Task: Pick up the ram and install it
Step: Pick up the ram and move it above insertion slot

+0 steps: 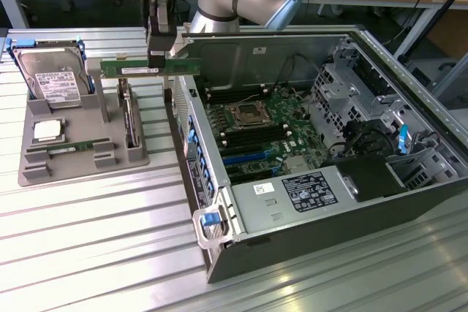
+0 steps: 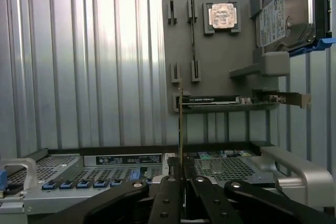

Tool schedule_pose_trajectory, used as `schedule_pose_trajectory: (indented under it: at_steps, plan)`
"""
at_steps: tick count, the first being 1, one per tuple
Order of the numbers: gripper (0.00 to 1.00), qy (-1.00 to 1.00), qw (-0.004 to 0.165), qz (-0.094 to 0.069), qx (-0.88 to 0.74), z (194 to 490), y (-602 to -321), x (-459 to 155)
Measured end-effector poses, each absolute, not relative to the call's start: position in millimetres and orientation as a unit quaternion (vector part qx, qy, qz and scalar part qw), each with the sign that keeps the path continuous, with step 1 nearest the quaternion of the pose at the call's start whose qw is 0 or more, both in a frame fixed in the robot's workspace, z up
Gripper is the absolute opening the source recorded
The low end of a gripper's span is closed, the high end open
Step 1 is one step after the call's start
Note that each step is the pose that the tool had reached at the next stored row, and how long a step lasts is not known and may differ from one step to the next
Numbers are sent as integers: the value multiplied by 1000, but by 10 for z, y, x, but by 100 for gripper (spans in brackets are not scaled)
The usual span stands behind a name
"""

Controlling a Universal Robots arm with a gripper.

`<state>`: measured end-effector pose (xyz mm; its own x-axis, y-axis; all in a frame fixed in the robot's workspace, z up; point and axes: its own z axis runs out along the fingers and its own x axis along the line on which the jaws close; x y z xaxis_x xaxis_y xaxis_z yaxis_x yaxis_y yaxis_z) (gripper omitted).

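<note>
At the exterior view's left, a matte grey moulded tray (image 1: 84,126) holds a boxy metal hard drive (image 1: 51,82) and a square silver processor (image 1: 47,131). Just right of these, in the upper left-centre of that frame, the dark gripper (image 1: 157,62) pinches the ram (image 1: 121,69) between its fingers. The ram is a thin, flat green stick held in the air with its long axis level, running left to right from above the tray toward the case rim, and the wrist view sees it edge-on. Across the exterior view's right lies the open sheet-metal computer case (image 1: 219,52), with its green motherboard (image 1: 256,126) exposed.
</note>
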<state>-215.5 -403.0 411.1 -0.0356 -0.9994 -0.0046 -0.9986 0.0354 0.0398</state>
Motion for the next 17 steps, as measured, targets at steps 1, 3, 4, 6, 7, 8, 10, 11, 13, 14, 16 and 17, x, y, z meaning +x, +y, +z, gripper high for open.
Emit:
schedule_pose_trajectory:
  at_steps: [1, 3, 4, 6, 7, 8, 10, 11, 13, 14, 16, 17]
  plan:
    - [13, -719, 12, -16, 694, 4111, -4030, -2141]
    - [13, -719, 12, -16, 694, 4109, -4031, -2104]
    - [13, -719, 12, -16, 694, 4109, -4031, -2088]
    - [13, -719, 12, -16, 694, 4107, -4031, -2046]
    - [13, -719, 12, -16, 694, 4107, -4030, -2033]
    - [13, -719, 12, -16, 694, 4107, -4031, -2025]
    - [13, -719, 12, -16, 694, 4106, -4030, -1997]
    - [13, -719, 12, -16, 694, 4106, -4031, -1987]
    - [13, -719, 12, -16, 694, 4106, -4030, -1970]
    - [13, -719, 12, -16, 694, 4106, -4031, -1964]
    - [13, -719, 12, -16, 694, 4105, -4030, -1939]
    - [13, -719, 12, -16, 694, 4105, -4031, -1914]
